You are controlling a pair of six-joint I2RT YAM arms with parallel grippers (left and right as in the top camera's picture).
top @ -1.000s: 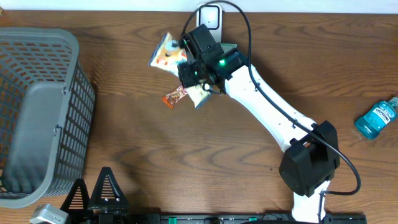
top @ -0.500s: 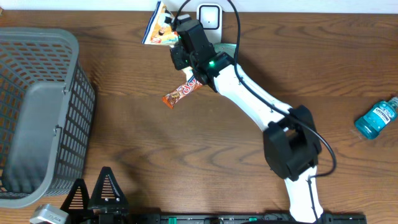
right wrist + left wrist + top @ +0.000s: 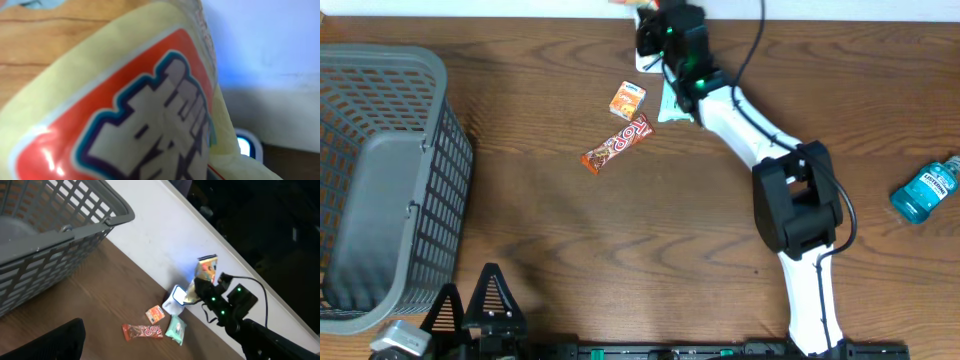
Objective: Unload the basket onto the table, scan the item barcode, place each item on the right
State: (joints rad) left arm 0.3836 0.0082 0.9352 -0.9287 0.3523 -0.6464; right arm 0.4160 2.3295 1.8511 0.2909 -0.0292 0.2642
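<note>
Fingers on the right gripper (image 3: 199, 289) are pinched shut on the yellow snack packet (image 3: 207, 269), holding it off the table (image 3: 620, 230) right at the scanner (image 3: 175, 296).

Left-wrist view: the packet stands roughly upright, long axis near vertical. Its lower end sits just above and behind the scanner, its top end points away from it.

Right-wrist view: the packet's printed front fills the lens. The scanner peeks out past its lower right edge, window glowing bluish.

No barcode shows in any view, so which side faces the scanner window can't be told.

Likely step: presenting the packet for the read. The coming move probably turns on opening the right gripper to let go of the packet.

The left gripper (image 3: 470, 285) is well apart from the scanner, at the opposite table edge, fingers spread wide with nothing in them. The right arm is the near one by far.

An orange box (image 3: 628, 98), candy bar (image 3: 617, 145) and mint-green pouch (image 3: 672, 105) lie on the table near the scanner.

Risk: the packet looks soft and may flex and hide the code.
</note>
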